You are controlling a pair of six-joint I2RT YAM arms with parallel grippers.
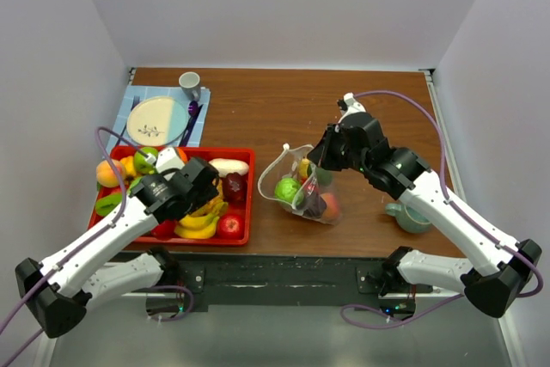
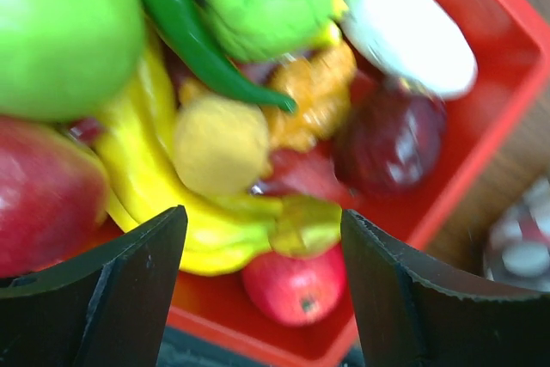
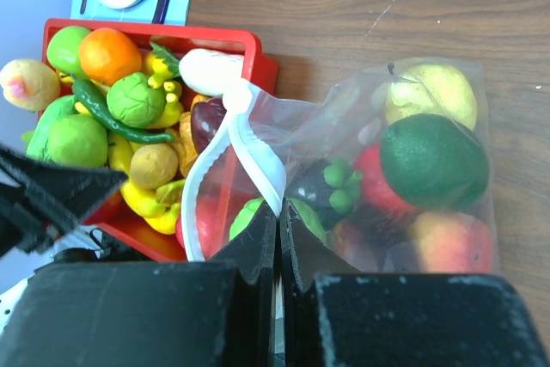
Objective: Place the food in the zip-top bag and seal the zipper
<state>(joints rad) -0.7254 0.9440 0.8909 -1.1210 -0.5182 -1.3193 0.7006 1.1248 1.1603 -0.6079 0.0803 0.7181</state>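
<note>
Edges: table [image 1: 258, 109] shut in by white walls [image 1: 284, 6] on the left, back and right; both arm bases along the near edge.
Open room: bare wood across the far middle and far right; only a narrow strip of wood between tray [image 1: 252, 161] and bag [image 1: 273, 180].
Far left corner: plate [image 1: 155, 119] on a blue mat [image 1: 199, 131], grey cup [image 1: 190, 85] just behind.
Right front: green mug [image 1: 411, 215], partly covered by the right arm, near the bag.
Tray: red, front left, heaped with a green apple [image 2: 60, 32], green chili [image 2: 189, 32], bananas [image 2: 163, 169], dark plum [image 2: 391, 139], small red apple [image 2: 292, 285] and an orange [image 3: 109, 53].
Bag: clear, mid-table, right of the tray, mouth toward it; inside, a lime [image 3: 434, 161], a pale yellow-green fruit [image 3: 430, 92], a peach [image 3: 451, 242] and more, packed touching.
Zipper [image 3: 258, 156]: white strip curling up at the mouth, its two sides apart.
Left gripper [image 2: 262, 238]: fingers spread wide, nothing between, hanging over the bananas and small red apple.
Right gripper [image 3: 278, 212]: jaws pressed together, pinching the zipper strip at the mouth edge.
Right wrist clearest: the pinch itself and the fruit deep in the bag.
Left wrist only: close detail of the heap, blurred.
Top only: back and right walls, cup, mug.
</note>
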